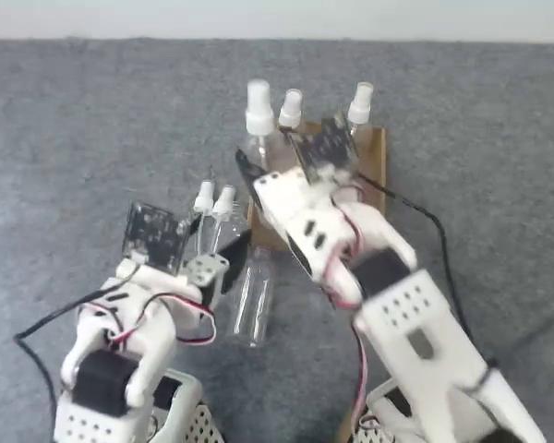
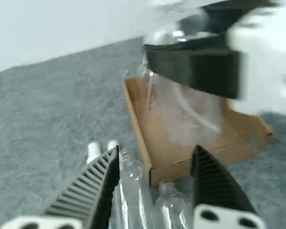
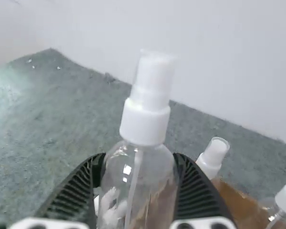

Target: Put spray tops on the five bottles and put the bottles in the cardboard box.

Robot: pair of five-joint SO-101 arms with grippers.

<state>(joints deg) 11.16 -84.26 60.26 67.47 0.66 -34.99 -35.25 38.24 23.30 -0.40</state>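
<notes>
Showing a toppling hazard: a capped bottle (image 3: 142, 138) is clamped between the right fingers (image 3: 76, 191) at the cardboard box (image 1: 377, 166) edge, beside two bottles (image 1: 360, 103) standing inside that could be knocked over; the left fingers (image 2: 93, 186) are spread wide above an uncapped bottle (image 2: 171, 210) lying on the surface (image 1: 74, 111).

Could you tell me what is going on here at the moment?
Two robot arms are working on spray bottles. The right gripper is shut on an upright topped bottle at the cardboard box, where two more topped bottles stand. The left gripper is open above other bottles lying on the grey carpet beside the box; neither of them has a spray top yet.
</notes>
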